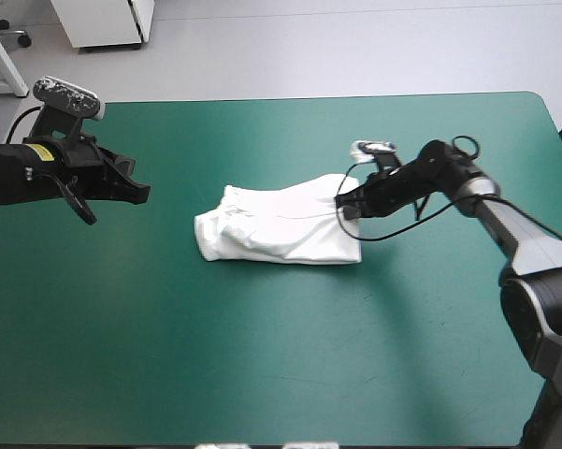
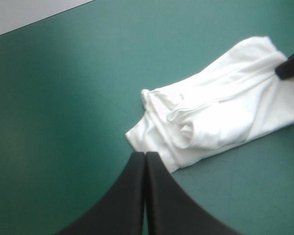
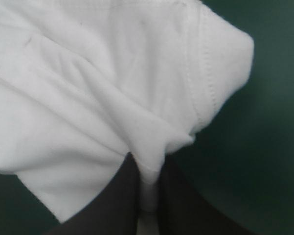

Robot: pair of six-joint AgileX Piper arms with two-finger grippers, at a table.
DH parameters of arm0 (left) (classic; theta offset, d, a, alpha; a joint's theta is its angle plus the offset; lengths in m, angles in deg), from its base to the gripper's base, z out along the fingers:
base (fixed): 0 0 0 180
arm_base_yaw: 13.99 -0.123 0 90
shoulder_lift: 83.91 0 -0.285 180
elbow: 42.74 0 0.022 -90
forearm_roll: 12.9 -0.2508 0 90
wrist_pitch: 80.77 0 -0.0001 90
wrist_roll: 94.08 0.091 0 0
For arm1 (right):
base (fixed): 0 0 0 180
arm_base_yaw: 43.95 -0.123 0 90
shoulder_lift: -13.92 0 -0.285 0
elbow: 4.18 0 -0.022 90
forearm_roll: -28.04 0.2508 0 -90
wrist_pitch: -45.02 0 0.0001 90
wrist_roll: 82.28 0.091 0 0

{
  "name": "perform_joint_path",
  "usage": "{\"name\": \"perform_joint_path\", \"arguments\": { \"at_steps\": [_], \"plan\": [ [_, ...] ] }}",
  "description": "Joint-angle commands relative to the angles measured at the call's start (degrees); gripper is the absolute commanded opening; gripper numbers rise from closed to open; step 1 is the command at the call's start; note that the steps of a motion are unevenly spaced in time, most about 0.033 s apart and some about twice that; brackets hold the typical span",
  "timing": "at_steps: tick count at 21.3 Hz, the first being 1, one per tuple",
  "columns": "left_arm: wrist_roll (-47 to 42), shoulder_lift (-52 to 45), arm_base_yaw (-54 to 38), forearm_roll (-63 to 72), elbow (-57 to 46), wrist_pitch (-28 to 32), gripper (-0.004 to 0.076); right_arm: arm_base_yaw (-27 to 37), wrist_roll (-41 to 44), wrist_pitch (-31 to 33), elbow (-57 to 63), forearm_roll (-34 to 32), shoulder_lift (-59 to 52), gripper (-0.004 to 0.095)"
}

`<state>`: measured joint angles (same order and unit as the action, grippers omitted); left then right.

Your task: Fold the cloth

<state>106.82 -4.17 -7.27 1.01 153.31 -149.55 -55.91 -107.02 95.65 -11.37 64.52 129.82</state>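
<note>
While the white T-shirt [image 1: 276, 224] lies as a folded bundle on the teal-green tabletop [image 1: 262, 365], a little right of the middle, the right fingers [image 1: 348, 200] sit at its right-hand end, toward the far corner of that end. Seen from the right wrist, these black fingers [image 3: 122, 196] are all but closed, with a narrow ridge of white cloth [image 3: 88, 88] pinched between them. From that pinch the fabric draws up into a fold that runs away from the tips, and a stitched hem curves along the edge just beside it. Bare cover [image 3: 269, 147] shows next to the cloth on one side.

Over the left part of the tabletop, the left fingers [image 1: 136, 192] point toward the bundle and stand well apart from it. From the left wrist they [image 2: 154, 171] meet in one pointed arch, pressed together with nothing between them. Ahead of them and off to one side lies the T-shirt [image 2: 220, 117] on the cover [image 2: 63, 98]. Its nearer end is rumpled, with several layers showing and a rolled lip along the edge. At the bundle's farther end a black tip of the right fingers [image 2: 291, 66] touches the cloth.

In the high view the bundle is roughly oblong, longer from left to right, its left end thicker and more creased, its right end smoother.
</note>
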Motion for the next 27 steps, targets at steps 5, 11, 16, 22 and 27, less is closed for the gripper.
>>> {"name": "perform_joint_path", "arguments": {
  "at_steps": [5,11,16,22,27],
  "plan": [
    [-0.8,-1.3,0.0,2.0,1.4,3.3,-0.0009,17.1,8.8,7.4,0.2,-14.0,-13.3,0.0],
    [-0.8,-1.3,0.0,2.0,1.4,3.2,-0.0009,27.3,14.2,13.0,1.0,-30.5,-17.3,0.0],
    [-0.5,-1.3,0.0,2.0,1.4,3.4,-0.0009,30.6,16.2,11.9,4.1,-34.7,-18.5,0.0],
    [-0.5,-1.3,0.0,2.0,1.4,5.0,-0.0009,30.7,17.2,11.3,5.1,-36.5,-19.9,0.0271],
    [-2.6,-2.6,0.0,1.6,1.5,9.1,-0.0009,30.7,17.3,10.4,5.0,-29.9,-28.7,0.0619]
  ]
}}
